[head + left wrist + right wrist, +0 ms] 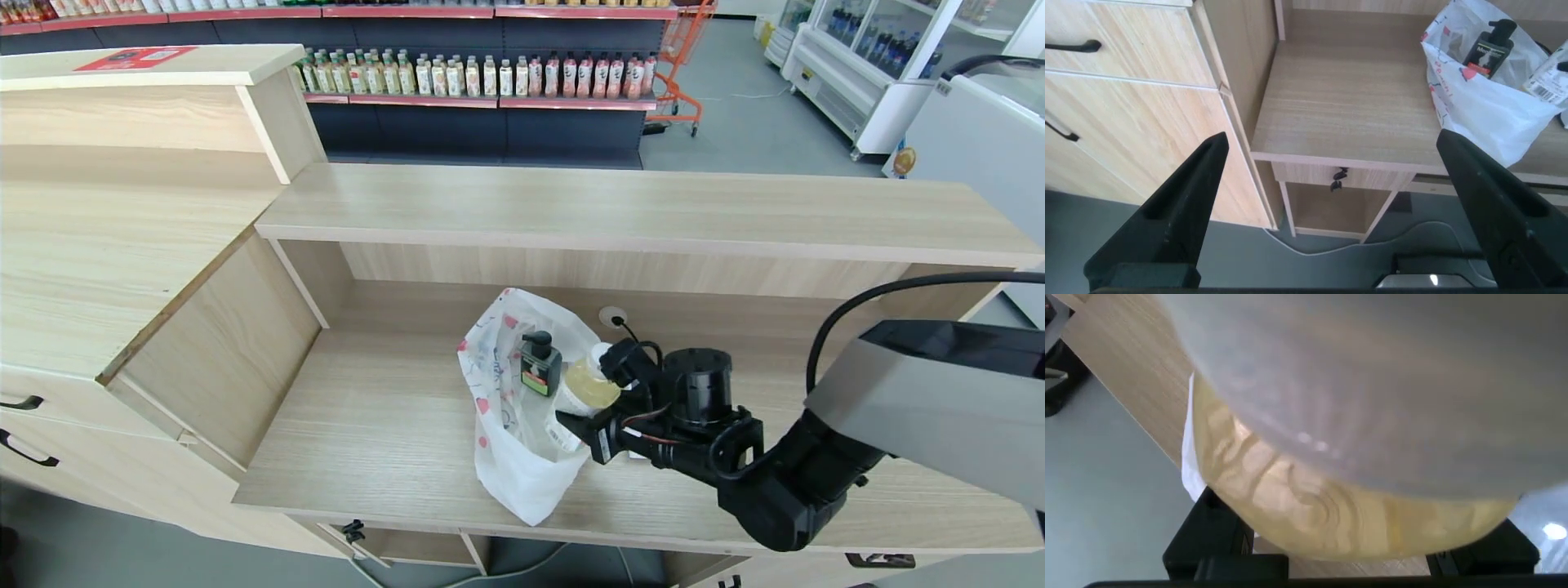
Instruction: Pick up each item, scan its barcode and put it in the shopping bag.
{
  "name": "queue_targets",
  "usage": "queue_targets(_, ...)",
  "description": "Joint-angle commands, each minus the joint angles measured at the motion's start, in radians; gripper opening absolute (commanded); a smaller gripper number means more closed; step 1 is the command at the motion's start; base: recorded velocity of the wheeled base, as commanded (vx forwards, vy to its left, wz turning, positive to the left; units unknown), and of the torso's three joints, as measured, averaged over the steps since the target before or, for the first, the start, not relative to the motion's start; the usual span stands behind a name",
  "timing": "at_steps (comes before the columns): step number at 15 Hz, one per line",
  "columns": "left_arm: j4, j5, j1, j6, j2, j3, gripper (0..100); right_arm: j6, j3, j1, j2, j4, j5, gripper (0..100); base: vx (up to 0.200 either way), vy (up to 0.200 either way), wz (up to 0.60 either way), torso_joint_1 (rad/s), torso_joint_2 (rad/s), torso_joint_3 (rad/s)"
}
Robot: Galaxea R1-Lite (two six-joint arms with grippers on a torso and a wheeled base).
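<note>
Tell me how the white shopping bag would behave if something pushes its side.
The shopping bag is probably floppy: its thin plastic looks crumpled and slumps on the counter. A push would likely dent it rather than slide it. The black pump bottle standing inside may weigh it down, yet could topple.

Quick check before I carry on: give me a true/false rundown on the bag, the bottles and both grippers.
1. The right gripper is shut on the yellow bottle. True.
2. The black pump bottle lies on the counter outside the shopping bag. False: it stands upright inside the bag.
3. The left gripper holds an item. False: its jaws are open and empty, off the counter's edge above the floor.
4. The yellow bottle is at the bag's open mouth. True.
5. The shopping bag sits on the counter's raised top ledge. False: it is on the lower surface.
</note>
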Motion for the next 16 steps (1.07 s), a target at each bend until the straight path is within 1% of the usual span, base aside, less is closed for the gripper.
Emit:
queue_targets(1, 0.000, 0.000, 0.000, 0.000, 0.000, -0.001, 100, -0.034, -0.038, 0.010, 0.086, -0.008, 0.001, 0, 0.000, 0.000, 0.00, 0.000, 0.00, 0.000)
queue_targets(2, 0.000, 0.000, 0.000, 0.000, 0.000, 0.001, 100, -0.042, -0.043, 0.010, 0.094, -0.017, 0.001, 0, 0.000, 0.000, 0.00, 0.000, 0.00, 0.000)
queue_targets(3, 0.000, 0.000, 0.000, 0.000, 0.000, 0.001, 100, -0.072, -0.066, 0.011, 0.147, -0.089, 0.001, 0, 0.000, 0.000, 0.00, 0.000, 0.00, 0.000)
queue_targets(4, 0.000, 0.000, 0.000, 0.000, 0.000, -0.001, 100, -0.088, -0.076, 0.011, 0.178, -0.129, 0.001, 0, 0.000, 0.000, 0.00, 0.000, 0.00, 0.000)
queue_targets(6, 0.000, 0.000, 0.000, 0.000, 0.000, -0.001, 100, -0.123, -0.082, 0.010, 0.215, -0.166, 0.002, 0, 0.000, 0.000, 0.00, 0.000, 0.00, 0.000)
queue_targets(7, 0.000, 0.000, 0.000, 0.000, 0.000, -0.001, 100, -0.134, -0.092, 0.010, 0.227, -0.168, 0.002, 100, 0.000, 0.000, 0.00, 0.000, 0.00, 0.000)
queue_targets(8, 0.000, 0.000, 0.000, 0.000, 0.000, -0.001, 100, -0.140, -0.095, 0.010, 0.233, -0.171, 0.002, 100, 0.000, 0.000, 0.00, 0.000, 0.00, 0.000)
queue_targets(10, 0.000, 0.000, 0.000, 0.000, 0.000, -0.001, 100, -0.128, -0.089, 0.014, 0.235, -0.235, 0.007, 100, 0.000, 0.000, 0.00, 0.000, 0.00, 0.000)
queue_targets(11, 0.000, 0.000, 0.000, 0.000, 0.000, -0.001, 100, -0.112, -0.090, 0.017, 0.227, -0.237, 0.007, 100, 0.000, 0.000, 0.00, 0.000, 0.00, 0.000)
queue_targets(13, 0.000, 0.000, 0.000, 0.000, 0.000, -0.001, 100, -0.005, -0.066, 0.014, 0.120, -0.224, 0.007, 100, 0.000, 0.000, 0.00, 0.000, 0.00, 0.000)
queue_targets(14, 0.000, 0.000, 0.000, 0.000, 0.000, -0.001, 100, 0.061, -0.018, 0.011, 0.045, -0.221, 0.008, 100, 0.000, 0.000, 0.00, 0.000, 0.00, 0.000)
queue_targets(16, 0.000, 0.000, 0.000, 0.000, 0.000, -0.001, 100, 0.145, 0.114, 0.006, -0.122, -0.165, 0.010, 100, 0.000, 0.000, 0.00, 0.000, 0.00, 0.000)
